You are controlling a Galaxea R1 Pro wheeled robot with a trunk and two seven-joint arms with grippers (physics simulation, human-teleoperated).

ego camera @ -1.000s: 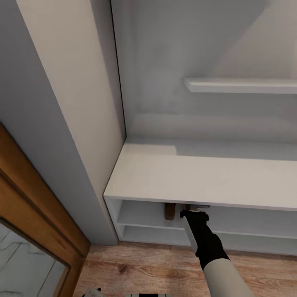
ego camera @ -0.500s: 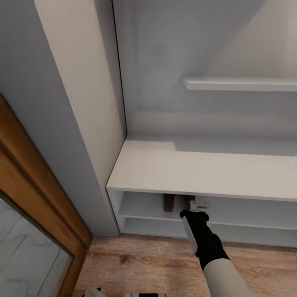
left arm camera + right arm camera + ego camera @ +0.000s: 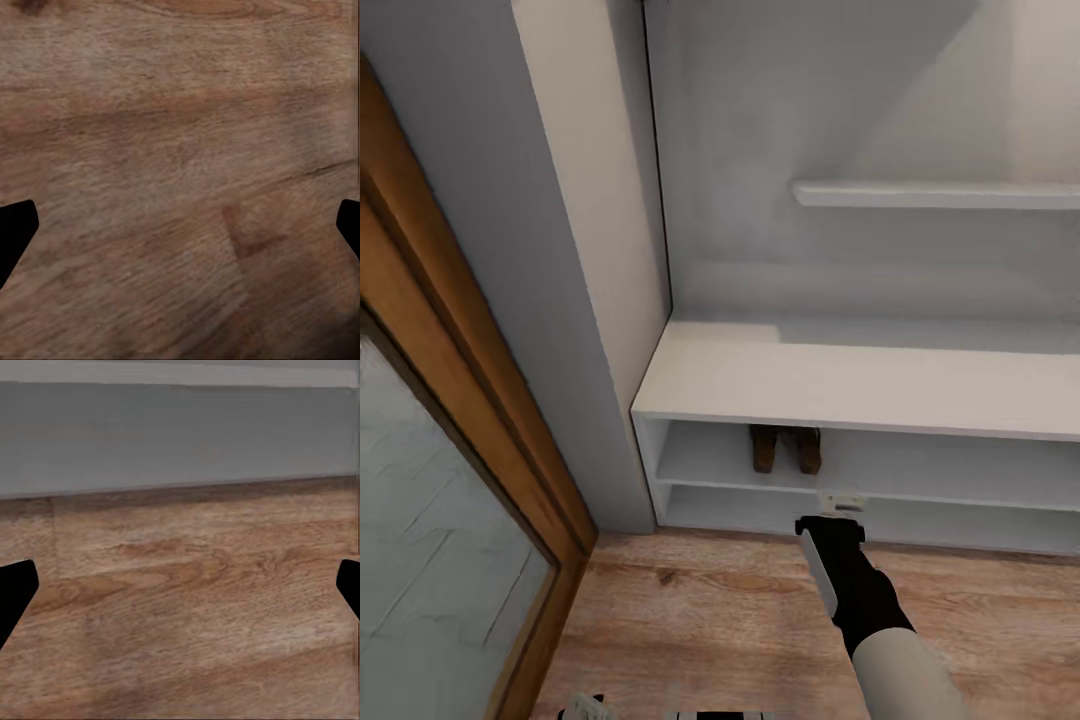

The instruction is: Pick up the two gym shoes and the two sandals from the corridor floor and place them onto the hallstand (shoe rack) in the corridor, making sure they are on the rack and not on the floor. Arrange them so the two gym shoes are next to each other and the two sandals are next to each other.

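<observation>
Pale grey walls (image 3: 760, 130) meet in a corner above a wood-plank floor (image 3: 710, 620) with visible grain. A white wall shelf (image 3: 940, 193) juts from the back wall. At left, a brown wooden door frame (image 3: 470, 370) borders a marbled grey surface (image 3: 430, 520).

The shoe rack (image 3: 840, 385) runs off the head view's right edge, as does the wall shelf (image 3: 940, 194) above it. The two sandals (image 3: 785, 449) on the upper tier show only their heels, their fronts lost in shadow. The right gripper (image 3: 840, 502) shows from behind, its fingertips too small to read.
</observation>
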